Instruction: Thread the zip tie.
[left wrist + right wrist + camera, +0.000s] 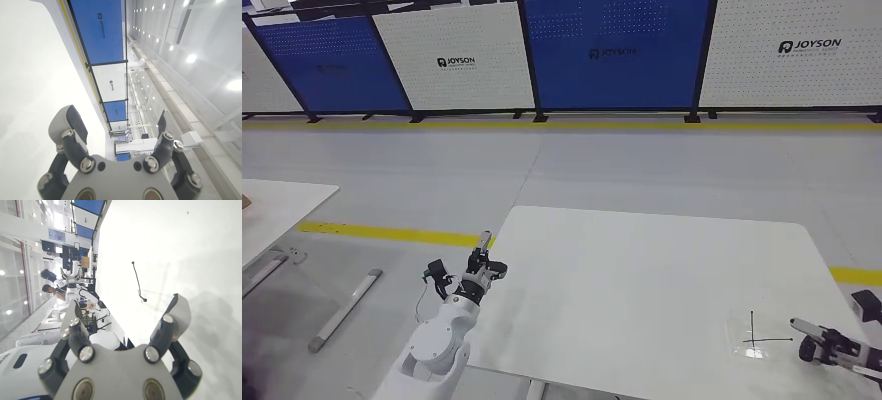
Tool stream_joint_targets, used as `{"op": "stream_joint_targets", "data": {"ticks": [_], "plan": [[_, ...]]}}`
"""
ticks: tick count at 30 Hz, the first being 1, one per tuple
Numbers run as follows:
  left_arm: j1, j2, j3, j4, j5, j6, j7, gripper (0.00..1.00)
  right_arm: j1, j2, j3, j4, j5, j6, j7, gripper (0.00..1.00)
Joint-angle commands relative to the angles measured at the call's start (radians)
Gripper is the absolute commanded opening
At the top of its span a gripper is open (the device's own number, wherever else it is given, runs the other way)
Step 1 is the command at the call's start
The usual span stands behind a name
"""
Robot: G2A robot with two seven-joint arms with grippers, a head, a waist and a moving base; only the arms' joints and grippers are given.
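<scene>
Left gripper (483, 240), seen from the top, hangs at the white table's (642, 270) left edge, while the right gripper (810, 326) sits at the near right corner, just beside the two crossed black zip ties there. From above, neither jaw gap can be judged.

From the left wrist, the left gripper (117, 113) is spread wide and empty, with bare tabletop (28, 75) beside it.

From the right wrist, the right gripper (124, 299) is likewise wide and holds nothing. The zip ties are ahead of it, untouched.

Smooth matt table (642, 270), plastic zip ties (136, 275)
</scene>
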State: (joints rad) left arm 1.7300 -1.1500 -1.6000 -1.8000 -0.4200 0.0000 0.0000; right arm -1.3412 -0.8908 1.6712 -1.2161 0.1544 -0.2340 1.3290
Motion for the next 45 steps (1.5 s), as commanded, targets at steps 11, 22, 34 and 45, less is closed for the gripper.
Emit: {"op": "stream_joint_targets", "data": {"ticks": [11,22,34,45], "plan": [[0.0,0.0,0.0,0.0,0.0,0.0,0.0,1.0,0.035,0.006,-0.041,0.044,-0.002,0.004,-0.002,0.8],[0.0,0.0,0.0,0.0,0.0,0.0,0.0,1.0,0.052,0.008,-0.081,0.085,-0.012,-0.001,-0.024,0.48],[0.0,0.0,0.0,0.0,0.0,0.0,0.0,1.0,0.046,0.017,-0.087,0.094,-0.012,-0.018,-0.034,0.4],[0.0,0.0,0.0,0.0,0.0,0.0,0.0,1.0,0.015,0.028,-0.073,0.084,0.002,-0.036,-0.035,0.31]]}}
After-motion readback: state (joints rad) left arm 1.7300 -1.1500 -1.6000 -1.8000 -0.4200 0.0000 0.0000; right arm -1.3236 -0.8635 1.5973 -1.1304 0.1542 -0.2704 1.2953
